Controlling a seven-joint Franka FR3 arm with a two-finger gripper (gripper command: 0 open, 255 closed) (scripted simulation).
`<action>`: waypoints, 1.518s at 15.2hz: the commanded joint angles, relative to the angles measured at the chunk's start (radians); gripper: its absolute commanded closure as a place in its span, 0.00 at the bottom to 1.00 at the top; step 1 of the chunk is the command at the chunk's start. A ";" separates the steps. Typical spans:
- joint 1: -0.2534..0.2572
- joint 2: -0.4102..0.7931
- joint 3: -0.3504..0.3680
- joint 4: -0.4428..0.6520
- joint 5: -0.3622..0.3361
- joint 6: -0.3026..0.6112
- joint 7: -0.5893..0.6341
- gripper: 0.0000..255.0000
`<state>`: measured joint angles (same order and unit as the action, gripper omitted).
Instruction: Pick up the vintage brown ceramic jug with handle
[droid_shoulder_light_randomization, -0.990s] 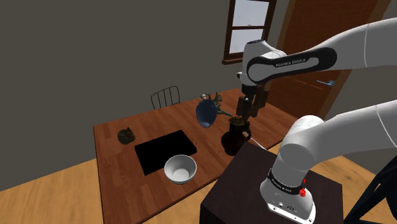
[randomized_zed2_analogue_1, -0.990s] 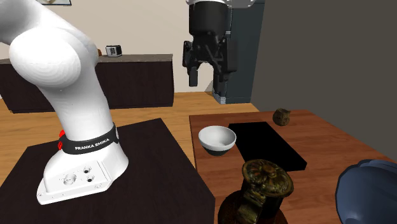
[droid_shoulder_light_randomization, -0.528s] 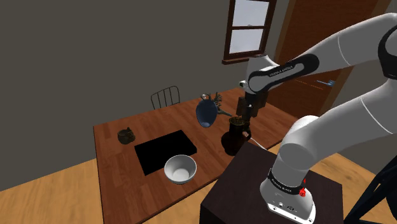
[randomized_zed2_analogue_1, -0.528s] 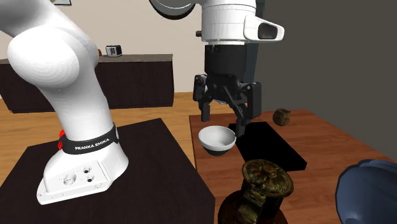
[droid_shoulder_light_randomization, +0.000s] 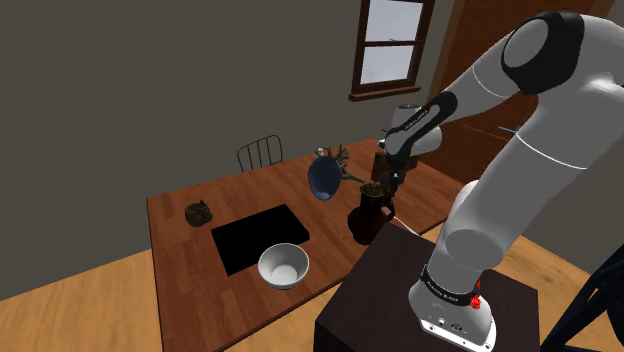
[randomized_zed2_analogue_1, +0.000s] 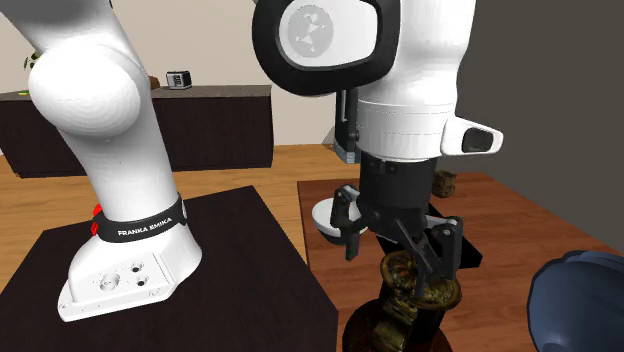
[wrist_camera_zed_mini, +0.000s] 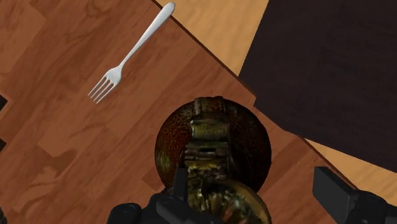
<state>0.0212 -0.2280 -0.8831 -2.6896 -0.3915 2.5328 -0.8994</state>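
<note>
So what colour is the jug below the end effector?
The jug: mottled dark brown, clearest in the wrist view.

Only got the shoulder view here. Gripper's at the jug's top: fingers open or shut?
Observer: Open. In the wrist view the gripper has its fingers apart, with the mouth of the brown jug between them, not clasped.
Operator: Centred?
Observer: No. The jug sits close to one finger, and bare table shows between it and the other finger.
Operator: Height?
Observer: In the second exterior view the fingertips are level with the jug's rim, one on each side of it.
</note>
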 joint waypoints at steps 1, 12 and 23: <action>0.089 0.143 -0.101 0.041 0.166 0.093 -0.184 0.00; 0.077 0.367 -0.022 0.044 0.577 0.226 -0.482 1.00; 0.114 0.319 -0.079 0.041 0.479 0.200 -0.414 1.00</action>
<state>0.1200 0.1103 -0.9404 -2.6484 0.1285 2.7415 -1.3430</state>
